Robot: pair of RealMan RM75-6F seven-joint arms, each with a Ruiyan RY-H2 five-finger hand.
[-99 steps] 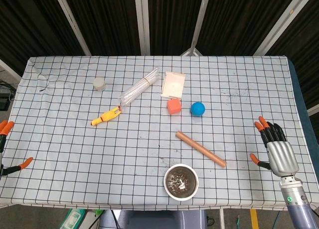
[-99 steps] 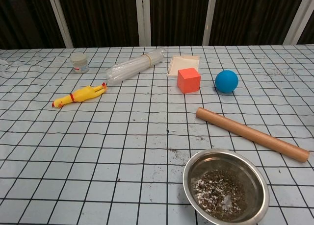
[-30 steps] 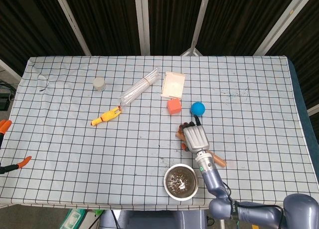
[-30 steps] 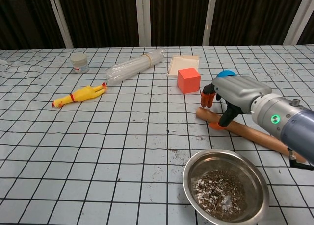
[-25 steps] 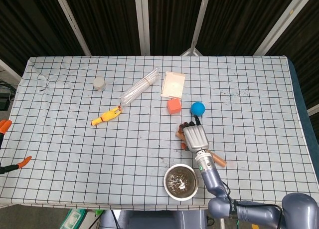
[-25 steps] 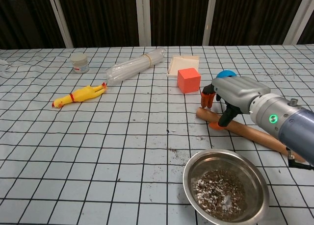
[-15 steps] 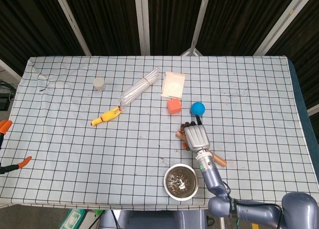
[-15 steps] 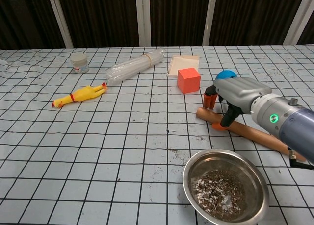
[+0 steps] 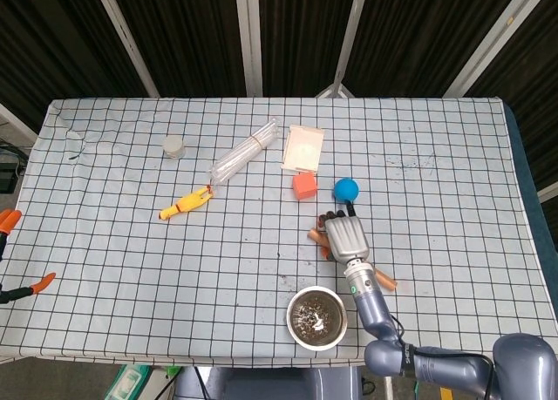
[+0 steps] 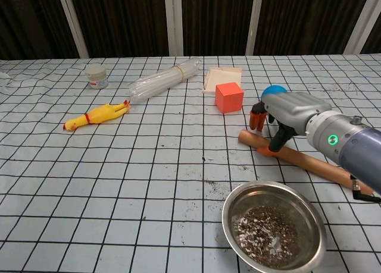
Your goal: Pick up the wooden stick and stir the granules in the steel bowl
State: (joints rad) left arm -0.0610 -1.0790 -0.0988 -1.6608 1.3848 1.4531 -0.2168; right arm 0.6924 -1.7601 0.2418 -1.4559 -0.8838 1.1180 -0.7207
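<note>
Granules (image 10: 265, 232) lie in the steel bowl (image 10: 274, 193), which stands at the near edge of the bench (image 10: 119, 184) on its black-gridded white cloth. Just behind the bowl the wooden stick (image 10: 315, 166) lies flat on the cloth, slanting from near-right to far-left. The right hand (image 10: 284, 115) is over the stick's far-left end, its dark, orange-tipped fingers (image 10: 257, 119) curled down on the far side of the stick and the thumb down on the near side; whether it actually clamps the stick or only straddles it cannot be told. In the head view the left hand (image 9: 10, 256) shows only as orange fingertips at the bench's left edge, spread apart and holding nothing. Behind the right hand sits a blue ball (image 10: 271, 90), partly hidden by it, and beside that an orange cube (image 10: 229, 97). Further left lies a yellow rubber chicken (image 10: 95, 115). Beyond the cube is a shallow pale tray (image 10: 222, 79), then a bundle of clear tubes (image 10: 164, 79), and a small white-lidded jar (image 10: 96, 75) at far left.
</note>
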